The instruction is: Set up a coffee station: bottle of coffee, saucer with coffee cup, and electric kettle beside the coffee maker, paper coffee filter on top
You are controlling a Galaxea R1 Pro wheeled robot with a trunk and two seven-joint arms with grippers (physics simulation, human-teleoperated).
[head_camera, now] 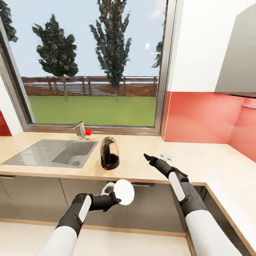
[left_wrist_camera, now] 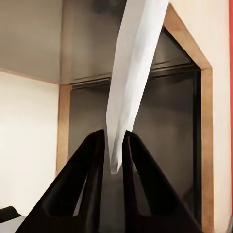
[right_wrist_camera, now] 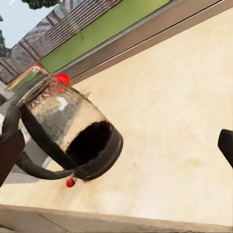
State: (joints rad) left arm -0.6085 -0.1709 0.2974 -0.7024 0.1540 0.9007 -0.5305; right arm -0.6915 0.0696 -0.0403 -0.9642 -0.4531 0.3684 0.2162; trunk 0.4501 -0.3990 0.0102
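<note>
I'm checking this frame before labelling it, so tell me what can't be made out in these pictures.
- Saucer: in the left wrist view it is seen edge-on, its far part cut off by the frame edge.
- Right gripper: small and seen end-on in the head view; open or shut can't be judged.
- Small white part of the right gripper: partly hidden behind the right arm, too small to identify.
- Electric kettle: its handle is partly covered by a dark finger in the right wrist view.

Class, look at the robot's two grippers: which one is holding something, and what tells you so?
The left gripper: its fingers are clamped on the saucer's thin white edge, below the counter front. The right gripper hovers over the kitchen countertop, carrying nothing.
</note>
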